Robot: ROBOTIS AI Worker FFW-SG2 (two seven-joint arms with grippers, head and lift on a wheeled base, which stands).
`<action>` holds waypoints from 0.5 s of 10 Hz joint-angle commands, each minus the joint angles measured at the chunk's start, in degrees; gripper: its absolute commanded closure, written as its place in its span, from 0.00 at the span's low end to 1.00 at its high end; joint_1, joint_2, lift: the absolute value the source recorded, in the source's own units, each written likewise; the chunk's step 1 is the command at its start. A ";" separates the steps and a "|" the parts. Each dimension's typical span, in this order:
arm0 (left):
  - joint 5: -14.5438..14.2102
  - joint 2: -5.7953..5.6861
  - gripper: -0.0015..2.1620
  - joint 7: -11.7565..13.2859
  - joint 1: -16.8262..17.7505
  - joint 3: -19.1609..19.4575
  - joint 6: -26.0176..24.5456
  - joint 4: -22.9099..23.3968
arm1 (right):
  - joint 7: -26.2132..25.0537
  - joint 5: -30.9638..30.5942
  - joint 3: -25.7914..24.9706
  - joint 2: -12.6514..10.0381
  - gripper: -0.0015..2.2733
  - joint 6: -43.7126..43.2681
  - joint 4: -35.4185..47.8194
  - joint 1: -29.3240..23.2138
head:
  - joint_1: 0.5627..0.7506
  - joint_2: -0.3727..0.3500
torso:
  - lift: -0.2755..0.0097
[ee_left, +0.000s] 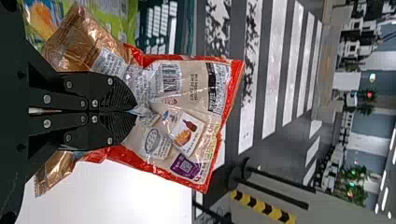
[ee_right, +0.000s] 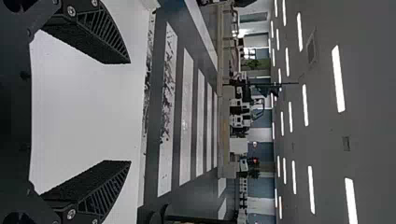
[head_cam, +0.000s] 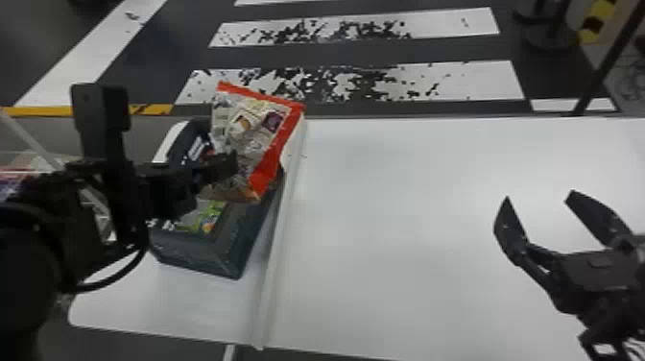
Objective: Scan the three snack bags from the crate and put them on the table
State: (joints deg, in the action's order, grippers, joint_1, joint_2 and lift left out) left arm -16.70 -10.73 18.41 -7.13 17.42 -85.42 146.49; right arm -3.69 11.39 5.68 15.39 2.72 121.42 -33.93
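Up high, a red-edged snack bag (head_cam: 256, 127), pinched around the middle by the left gripper (ee_left: 136, 111), with fingers clamped on crinkled film! Hanging over the dark unit (head_cam: 192, 254), probably the scanner, towards the far left corner of the table (head_cam: 408, 216). Well off to the right, the right gripper (head_cam: 540, 194), wide apart with nothing between. Out past the left edge, colourful packs (head_cam: 12, 185) behind a clear wall (head_cam: 29, 139), likely the crate.

Now, the danger! Could twist or slide free, with so small a pinch on slick, bunched film. Could snag the low end on the dark unit and shove it along. Might miss the scan, thanks to creases across the barcode (ee_left: 170, 78) or a poor angle. And at set-down, could land propped on the raised strip (head_cam: 269, 288).

Plenty on the wrapper: barcode, fine-print panel (ee_left: 217, 88), food picture (ee_left: 187, 134), purple patch (ee_left: 185, 167) with a square code. Beneath, a green printed surface (ee_left: 116, 23).
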 commanded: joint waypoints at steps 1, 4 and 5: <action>0.44 1.94 0.95 3.30 0.80 -4.14 0.56 -1.91 | 0.00 0.47 -0.23 -0.28 0.06 0.23 -0.22 1.32 | 0.70 0.66 | 0.64; 3.43 4.05 0.95 8.40 -0.08 -12.76 6.71 -9.38 | 0.00 1.35 -1.46 -0.89 0.06 0.23 -0.57 2.72 | 0.70 0.46 | 0.64; 2.64 5.02 0.95 10.95 -1.75 -14.25 11.10 -11.31 | 0.00 1.70 -1.90 -1.07 0.06 0.23 -0.75 3.16 | 0.70 0.43 | 0.64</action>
State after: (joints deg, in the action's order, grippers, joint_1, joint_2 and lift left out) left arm -13.70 -6.31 28.89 -7.94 4.24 -76.86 136.47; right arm -3.77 12.89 4.11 14.44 2.99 120.79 -31.03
